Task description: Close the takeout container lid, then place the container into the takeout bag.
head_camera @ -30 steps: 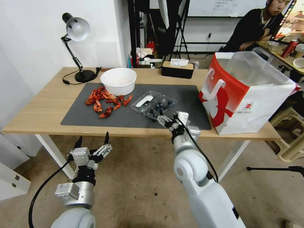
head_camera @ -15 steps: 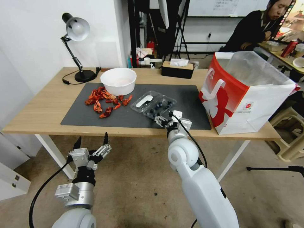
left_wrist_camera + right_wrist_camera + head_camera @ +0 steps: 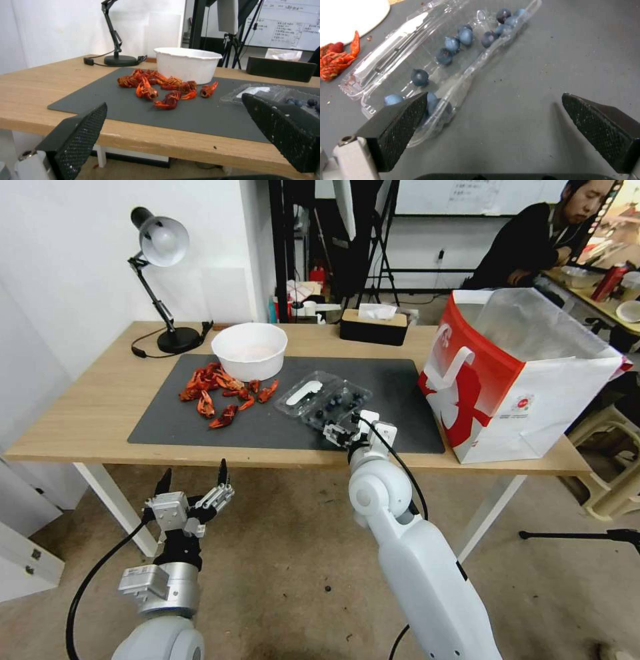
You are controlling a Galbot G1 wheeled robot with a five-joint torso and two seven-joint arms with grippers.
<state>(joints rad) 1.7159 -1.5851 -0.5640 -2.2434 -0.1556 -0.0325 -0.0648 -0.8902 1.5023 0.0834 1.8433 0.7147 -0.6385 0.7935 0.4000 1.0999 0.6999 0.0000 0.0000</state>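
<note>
Head view, right gripper [image 3: 335, 433] released, jaws spread just beside container [image 3: 337, 405] on mat [image 3: 200, 427], lid [image 3: 305, 393] flat open beyond, bag [image 3: 513, 380] well apart, left gripper [image 3: 193, 477] released, parked in front of table [image 3: 87, 413].

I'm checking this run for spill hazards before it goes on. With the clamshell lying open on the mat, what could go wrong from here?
1. The takeout container lies open with its lid flat beside it; a nudge from the open right gripper at its near edge could scatter the loose blueberries.
2. The crayfish pieces lie close to the lid's side and might get dragged along.
3. The takeout bag stands off to the right, so a poorly latched lid could pop open on the way.
</note>
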